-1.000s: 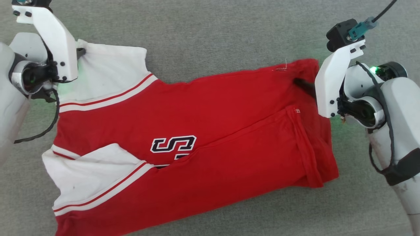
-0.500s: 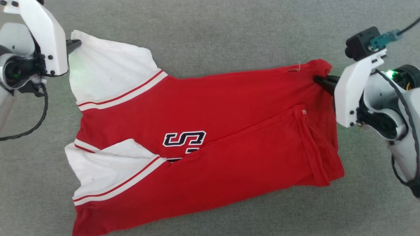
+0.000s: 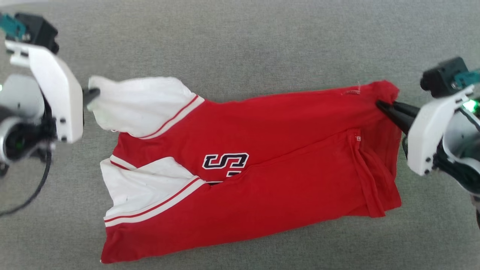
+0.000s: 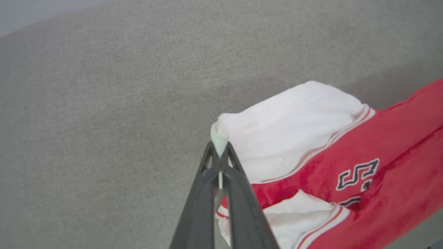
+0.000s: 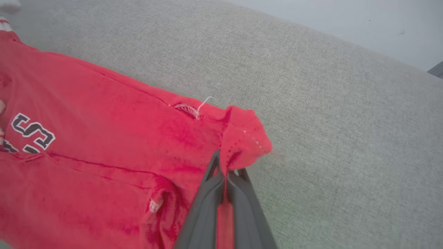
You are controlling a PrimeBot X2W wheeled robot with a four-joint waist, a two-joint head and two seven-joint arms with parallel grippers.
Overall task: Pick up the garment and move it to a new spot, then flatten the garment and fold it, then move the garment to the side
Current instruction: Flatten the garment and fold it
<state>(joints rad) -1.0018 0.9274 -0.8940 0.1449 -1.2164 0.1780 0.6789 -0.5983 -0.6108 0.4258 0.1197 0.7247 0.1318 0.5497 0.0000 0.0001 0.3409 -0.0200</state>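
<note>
The garment (image 3: 270, 146), a red T-shirt with white sleeves, striped trim and a dark-and-white chest print, lies partly folded across the grey surface, collar end to the left. My left gripper (image 3: 92, 95) is shut on the tip of the far white sleeve (image 4: 294, 121), which is lifted and stretched leftward; the pinch shows in the left wrist view (image 4: 218, 154). My right gripper (image 3: 380, 105) is shut on the far hem corner (image 5: 242, 138) at the right; in the right wrist view (image 5: 226, 167) red cloth is bunched between the fingers. The near half is folded over, covering part of the print (image 3: 225, 161).
Grey fabric surface (image 3: 240, 45) stretches around the shirt on all sides. Its far edge meets a pale wall in the right wrist view (image 5: 346, 17). Cables hang from both wrists beside the shirt.
The head camera has shifted, so the whole picture has moved. The right gripper has shut on the hem corner. The left sleeve now looks bunched and pulled up off the surface.
</note>
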